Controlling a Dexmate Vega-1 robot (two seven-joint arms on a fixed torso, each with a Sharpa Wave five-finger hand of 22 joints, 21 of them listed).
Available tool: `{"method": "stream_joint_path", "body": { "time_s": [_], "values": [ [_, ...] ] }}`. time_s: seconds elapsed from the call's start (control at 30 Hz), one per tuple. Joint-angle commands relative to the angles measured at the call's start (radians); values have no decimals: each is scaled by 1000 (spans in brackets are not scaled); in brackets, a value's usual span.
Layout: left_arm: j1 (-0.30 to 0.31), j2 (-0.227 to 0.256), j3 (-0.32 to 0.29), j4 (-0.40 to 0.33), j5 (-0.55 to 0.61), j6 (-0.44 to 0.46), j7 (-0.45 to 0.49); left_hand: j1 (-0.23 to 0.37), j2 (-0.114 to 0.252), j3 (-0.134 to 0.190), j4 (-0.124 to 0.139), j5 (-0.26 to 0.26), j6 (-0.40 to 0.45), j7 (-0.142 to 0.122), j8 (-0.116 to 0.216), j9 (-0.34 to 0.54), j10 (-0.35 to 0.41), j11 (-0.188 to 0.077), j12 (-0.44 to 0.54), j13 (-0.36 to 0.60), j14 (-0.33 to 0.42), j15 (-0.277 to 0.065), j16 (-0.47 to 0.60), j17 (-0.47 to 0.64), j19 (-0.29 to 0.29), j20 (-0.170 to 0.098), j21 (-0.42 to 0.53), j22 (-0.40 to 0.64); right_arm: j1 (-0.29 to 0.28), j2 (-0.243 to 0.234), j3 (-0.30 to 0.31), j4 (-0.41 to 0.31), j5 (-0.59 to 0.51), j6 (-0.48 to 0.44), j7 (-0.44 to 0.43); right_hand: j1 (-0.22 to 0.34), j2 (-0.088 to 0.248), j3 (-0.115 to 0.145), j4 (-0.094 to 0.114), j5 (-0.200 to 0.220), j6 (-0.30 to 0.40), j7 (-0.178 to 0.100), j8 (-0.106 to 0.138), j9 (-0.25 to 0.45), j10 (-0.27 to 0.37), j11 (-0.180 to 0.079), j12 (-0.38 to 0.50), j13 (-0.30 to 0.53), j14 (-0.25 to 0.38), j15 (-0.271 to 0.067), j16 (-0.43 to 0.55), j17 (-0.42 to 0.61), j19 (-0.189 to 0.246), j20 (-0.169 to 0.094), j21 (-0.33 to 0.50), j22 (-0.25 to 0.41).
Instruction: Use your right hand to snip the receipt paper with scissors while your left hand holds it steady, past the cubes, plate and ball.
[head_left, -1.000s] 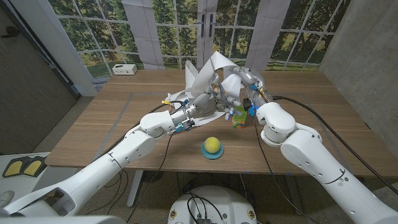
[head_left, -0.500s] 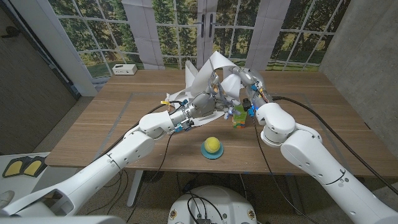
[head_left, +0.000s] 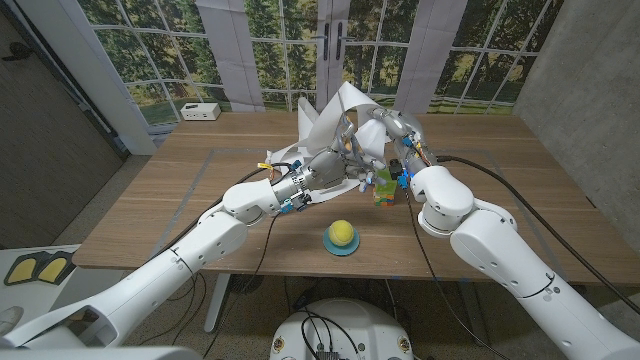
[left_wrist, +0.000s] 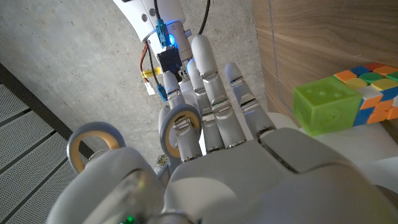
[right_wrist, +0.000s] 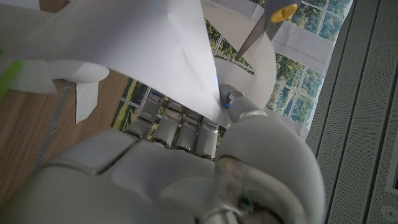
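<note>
The white, creased receipt paper (head_left: 335, 115) is raised above the table's far middle, at twelve o'clock of the left hand (head_left: 332, 168), whose grip cannot be told. The right hand's (head_left: 392, 135) hold on the scissors (right_wrist: 264, 26) cannot be told either.

No legible text, label, brand, number or sign appears in any view; the receipt paper (head_left: 335, 112) shows as blank white at this resolution.

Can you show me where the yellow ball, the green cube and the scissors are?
yellow ball (head_left: 343, 233): head view, top of the ball.
green cube (left_wrist: 324, 106): left wrist view, its front face.
scissors (right_wrist: 255, 35): right wrist view, the grey blade.
</note>
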Motion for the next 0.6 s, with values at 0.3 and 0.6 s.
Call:
{"method": "stream_joint_path", "body": {
  "time_s": [0.3,0.6],
  "values": [
    [15,1,-3,-6,-4,-4,7,9,90,25,8,-14,92,139,1,0,98,-83,6,7,7,-3,9,2,10,-5,8,9,-4,-2,0,-6,1,-4,0,9,-1,2,7,11,32,24,3,2,8,-2,10,2,2,-140,10,2,11,-2,6,4],
    [14,-1,-3,-5,-5,-8,5,47,161,64,-2,-31,90,137,2,2,100,-82,5,6,4,1,12,3,8,-5,10,11,-3,-2,2,-10,1,-9,-4,10,0,2,7,13,35,26,4,1,9,-3,12,0,5,-141,12,0,11,-2,6,4]
  ]
}}
